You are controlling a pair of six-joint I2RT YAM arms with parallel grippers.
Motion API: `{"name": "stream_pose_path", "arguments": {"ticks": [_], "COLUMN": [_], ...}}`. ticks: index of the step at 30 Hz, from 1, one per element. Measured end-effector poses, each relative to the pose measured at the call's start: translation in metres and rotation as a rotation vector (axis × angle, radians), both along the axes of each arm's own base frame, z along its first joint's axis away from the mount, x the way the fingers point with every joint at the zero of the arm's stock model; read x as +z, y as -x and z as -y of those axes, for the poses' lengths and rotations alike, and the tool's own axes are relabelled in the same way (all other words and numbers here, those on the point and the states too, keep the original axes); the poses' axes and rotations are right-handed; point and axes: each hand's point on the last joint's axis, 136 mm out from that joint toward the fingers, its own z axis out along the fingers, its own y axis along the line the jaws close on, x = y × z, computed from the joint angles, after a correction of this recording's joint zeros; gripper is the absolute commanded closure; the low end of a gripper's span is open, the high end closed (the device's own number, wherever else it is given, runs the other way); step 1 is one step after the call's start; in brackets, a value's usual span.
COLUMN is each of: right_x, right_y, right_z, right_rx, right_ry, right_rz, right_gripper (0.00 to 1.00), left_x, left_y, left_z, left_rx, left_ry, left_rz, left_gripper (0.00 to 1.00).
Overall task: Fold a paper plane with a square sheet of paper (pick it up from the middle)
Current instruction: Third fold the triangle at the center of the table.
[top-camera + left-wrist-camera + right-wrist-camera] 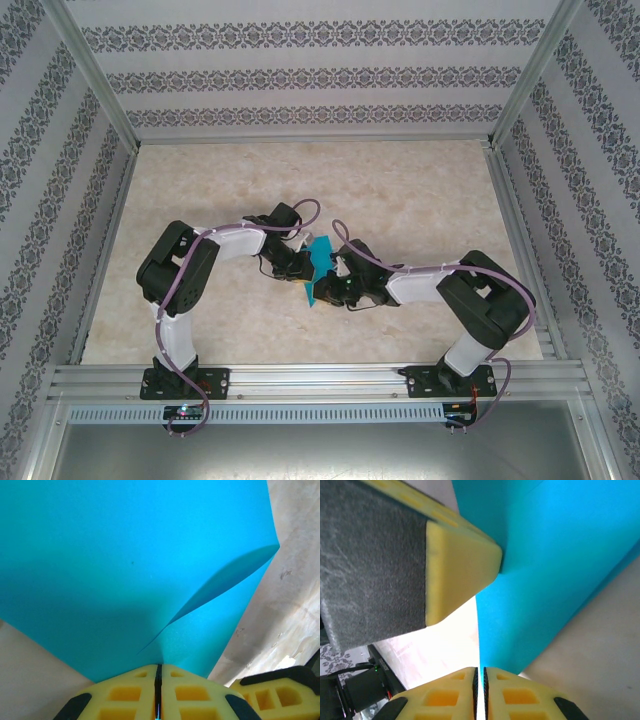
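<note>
The square sheet of paper [322, 262] is teal-blue and lies on the table between the two grippers. In the left wrist view the square sheet of paper [130, 570] bends, one flap curling over from the right. My left gripper [158, 666] is shut on its lower edge. In the right wrist view the square sheet of paper [550, 565] ends right at my right gripper [480, 669]. Those jaws stand a hair apart with light in the slit, so a pinch cannot be made out. The left gripper's finger [460, 570] presses the sheet from the upper left.
Both arms meet over the middle of the pale marble-patterned table [420, 190]. Patterned walls and aluminium rails [300, 375] close it in. The right gripper's yellow finger [280, 695] sits close beside my left gripper.
</note>
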Motion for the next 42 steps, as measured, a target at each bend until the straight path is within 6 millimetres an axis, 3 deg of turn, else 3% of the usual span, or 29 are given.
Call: {"name": "stream_pose_path", "arguments": {"ticks": [7, 42], "right_x": [-0.009, -0.015], "right_y": [0.007, 0.005], "right_z": [-0.002, -0.018], "right_rx": [0.023, 0.071], "right_ry": [0.008, 0.028], "right_rz": [-0.032, -0.052], "right_gripper": [0.87, 0.90], "left_x": [0.000, -0.001], "left_y": [0.000, 0.000], "left_z": [0.000, 0.001], "left_rx": [-0.009, -0.011], "left_ry": [0.002, 0.008], "left_rz": [0.005, 0.002], "left_gripper": [0.89, 0.89]}}
